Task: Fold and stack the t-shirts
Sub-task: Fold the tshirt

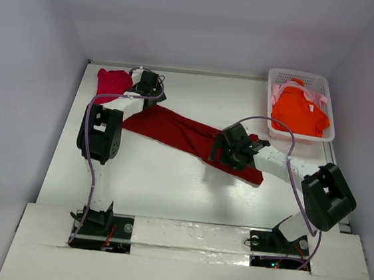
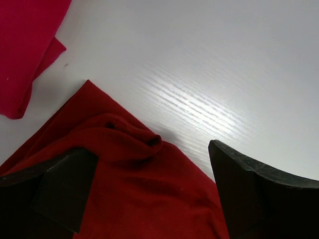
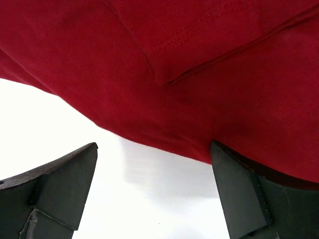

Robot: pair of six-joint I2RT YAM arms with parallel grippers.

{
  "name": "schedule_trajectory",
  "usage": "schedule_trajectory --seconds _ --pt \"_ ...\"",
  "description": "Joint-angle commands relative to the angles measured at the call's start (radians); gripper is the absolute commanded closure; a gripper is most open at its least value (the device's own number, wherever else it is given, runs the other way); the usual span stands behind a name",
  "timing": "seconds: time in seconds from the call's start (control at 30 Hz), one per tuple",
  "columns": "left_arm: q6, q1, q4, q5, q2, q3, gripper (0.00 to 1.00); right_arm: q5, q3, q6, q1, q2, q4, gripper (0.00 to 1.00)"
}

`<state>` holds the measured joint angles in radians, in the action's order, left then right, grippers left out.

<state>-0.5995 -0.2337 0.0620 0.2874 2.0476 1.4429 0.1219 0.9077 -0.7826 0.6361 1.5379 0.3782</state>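
A large dark red t-shirt [image 1: 181, 134] lies in a long band across the table. My left gripper [image 1: 152, 100] hovers open over its far left end, the cloth [image 2: 139, 189] bunched between the fingers [image 2: 149, 164]. My right gripper [image 1: 220, 153] stands open at the shirt's near right edge [image 3: 174, 74], with bare table between the fingertips [image 3: 153, 159] and the right finger [image 3: 239, 189] against the hem. A crimson-pink t-shirt [image 1: 113, 81] lies crumpled at the far left [image 2: 25, 50]. An orange t-shirt [image 1: 300, 112] and a pale pink one [image 1: 317, 97] lie in the basket.
The white lattice basket [image 1: 299, 75] stands at the far right corner of the table. White walls enclose the table [image 1: 155, 183] on the left, back and right. A raised white ledge with both arm bases runs along the near edge.
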Motion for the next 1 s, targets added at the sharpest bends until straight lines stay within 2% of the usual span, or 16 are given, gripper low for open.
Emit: schedule_trajectory --seconds 0.0,0.47,0.87,0.97 --pt "0.006 0.004 -0.021 -0.010 0.011 0.047 0.11 -0.014 0.008 0.002 0.005 0.022 -0.059 0.01" --pt "0.010 0.004 -0.013 0.006 0.011 0.060 0.11 -0.067 -0.026 -0.003 0.014 0.082 -0.154 0.01" --pt "0.020 0.004 -0.016 0.001 0.052 0.114 0.11 0.064 -0.003 -0.012 0.014 -0.100 0.049 0.01" --pt "0.023 0.004 -0.019 0.009 0.046 0.108 0.11 0.149 0.049 -0.012 0.014 -0.143 0.123 0.01"
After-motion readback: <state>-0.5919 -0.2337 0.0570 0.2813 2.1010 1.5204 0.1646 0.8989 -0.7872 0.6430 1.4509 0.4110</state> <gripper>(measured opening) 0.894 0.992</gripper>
